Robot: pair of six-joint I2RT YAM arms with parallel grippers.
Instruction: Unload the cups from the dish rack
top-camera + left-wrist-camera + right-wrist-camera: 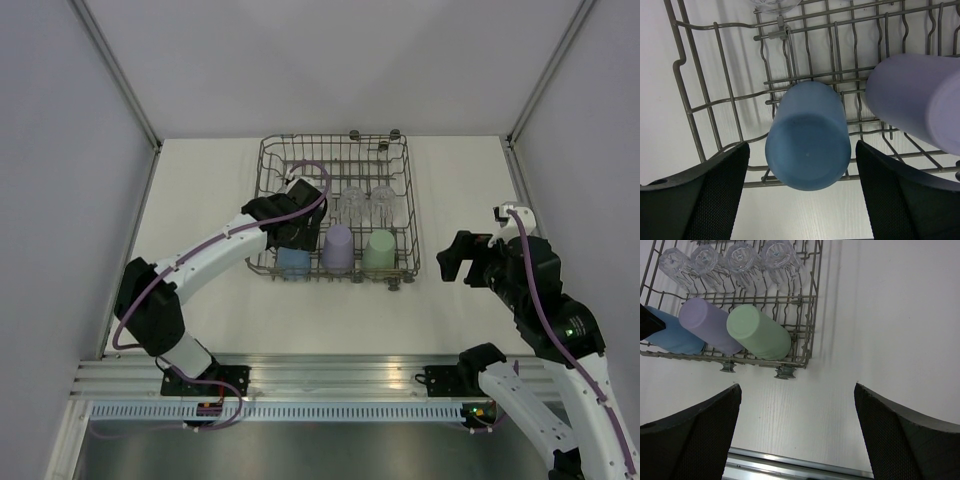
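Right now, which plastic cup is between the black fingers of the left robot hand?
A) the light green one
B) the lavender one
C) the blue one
C: in the left wrist view the blue plastic cup stands in the grey wire dish rack between the left gripper's open fingers, with a gap on each side; the lavender plastic cup is off to one side.

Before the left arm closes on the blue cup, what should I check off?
1. Left gripper straddles the blue cup: ok, one finger on each side.
2. Jaws open, with gaps to the cup: ok.
3. Lavender cup clear of the nearer finger: cannot tell, they look very close.
4. Blue cup free of the dish rack wires: cannot tell.
5. Right gripper empty and away from the rack: ok, open over the table.
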